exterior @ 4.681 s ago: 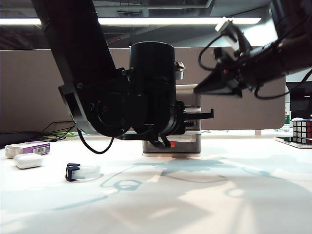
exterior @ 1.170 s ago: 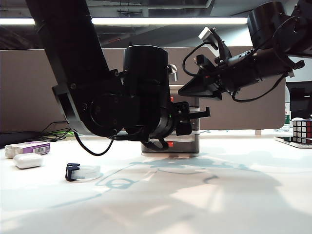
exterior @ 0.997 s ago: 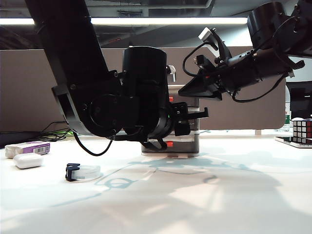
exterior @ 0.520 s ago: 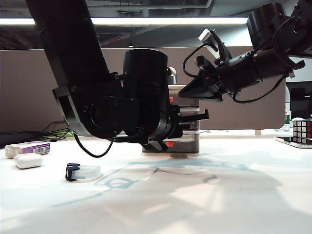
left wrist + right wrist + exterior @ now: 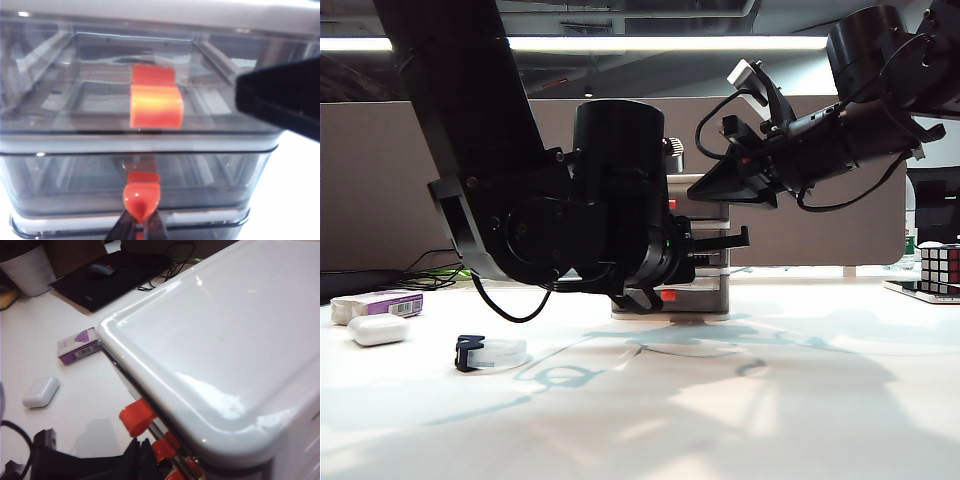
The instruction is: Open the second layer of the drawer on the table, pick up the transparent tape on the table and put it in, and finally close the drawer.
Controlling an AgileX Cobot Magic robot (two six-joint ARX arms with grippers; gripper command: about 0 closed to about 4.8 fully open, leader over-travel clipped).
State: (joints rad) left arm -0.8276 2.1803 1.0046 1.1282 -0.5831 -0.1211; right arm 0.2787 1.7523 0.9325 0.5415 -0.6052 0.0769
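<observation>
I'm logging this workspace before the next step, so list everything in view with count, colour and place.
drawer: one, white frame, grey tiers, red-orange handles, table centre.
transparent tape: one, clear with dark clip, front left.
earbud-like case: one, white, far left.
box: one, purple and white, behind the case.
puzzle cube: one, multicoloured, far right.
table: one, white.
left gripper: black, shut on the middle handle.
right gripper: black, in front of the drawer's top tier; state unclear.
</observation>
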